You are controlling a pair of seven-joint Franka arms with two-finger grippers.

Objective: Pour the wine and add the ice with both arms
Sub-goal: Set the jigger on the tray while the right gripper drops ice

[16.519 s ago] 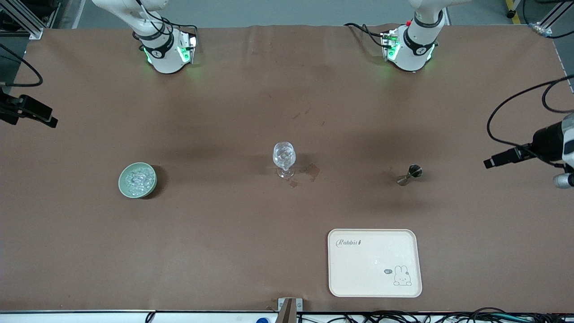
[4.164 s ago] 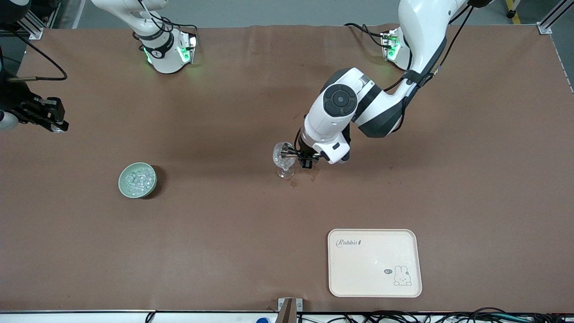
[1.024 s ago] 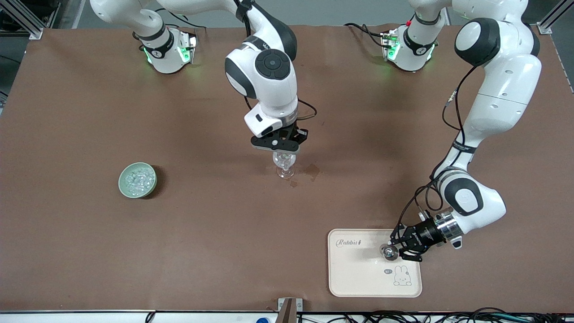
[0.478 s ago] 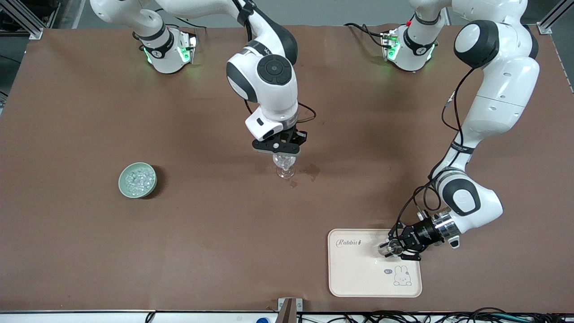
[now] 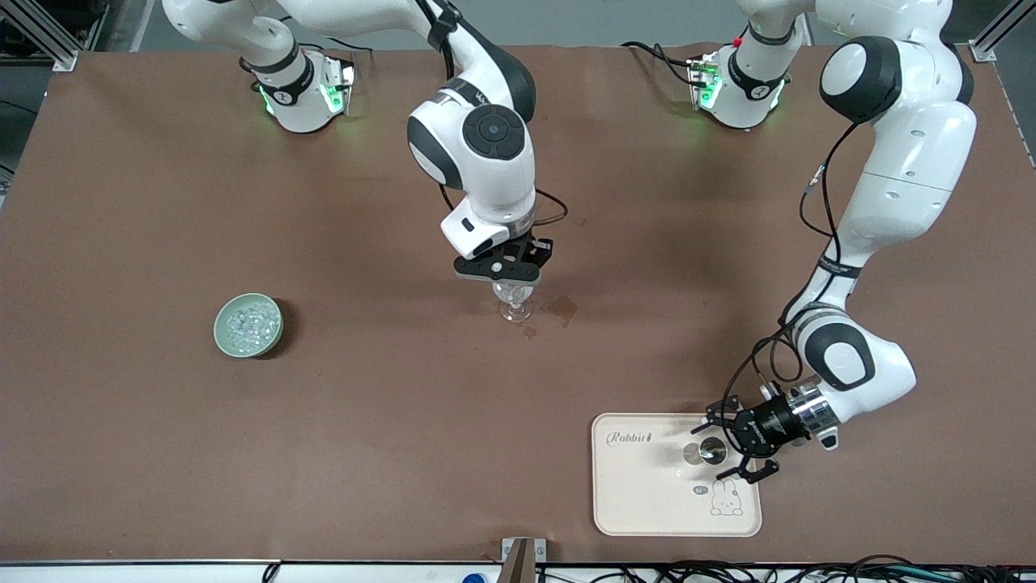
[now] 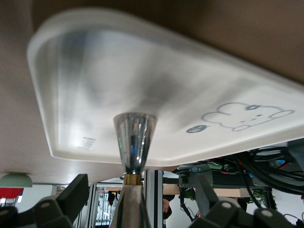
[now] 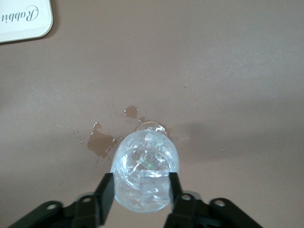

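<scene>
The ice (image 5: 247, 325) is a heap of many small clear, whitish-glinting chunks in one green bowl (image 5: 227, 342), which sits toward the right arm's end of the table (image 5: 243, 453). More clear chunks show inside the one stemmed glass (image 5: 513, 298) at the table's middle; seen from the right wrist, its bowl (image 7: 145, 171) is transparent and packed with glassy pieces.

Two arms work here. The right gripper (image 5: 503, 271) is down at the glass, and in the right wrist view its fingers (image 7: 105, 191) sit on either side of the glass's bowl, half open and still opening, so it is not clamped on the glass (image 7: 145, 171). Brown wet stains (image 5: 562, 307) lie on the table just beside the glass's foot, toward the left arm's end.

One metal jigger (image 5: 706, 452) stands upright on the one cream tray (image 5: 639, 502), which lies nearer the front camera than the glass and toward the left arm's end. In the left wrist view the jigger (image 6: 134, 142) is a shiny double cone with a brass band at its waist. The left gripper (image 5: 741, 442) is low over the tray with its fingers (image 5: 760, 473) spread apart on either side of the jigger, not touching it. The tray bears a rabbit drawing (image 5: 726, 499) and the word "Rabbit".
</scene>
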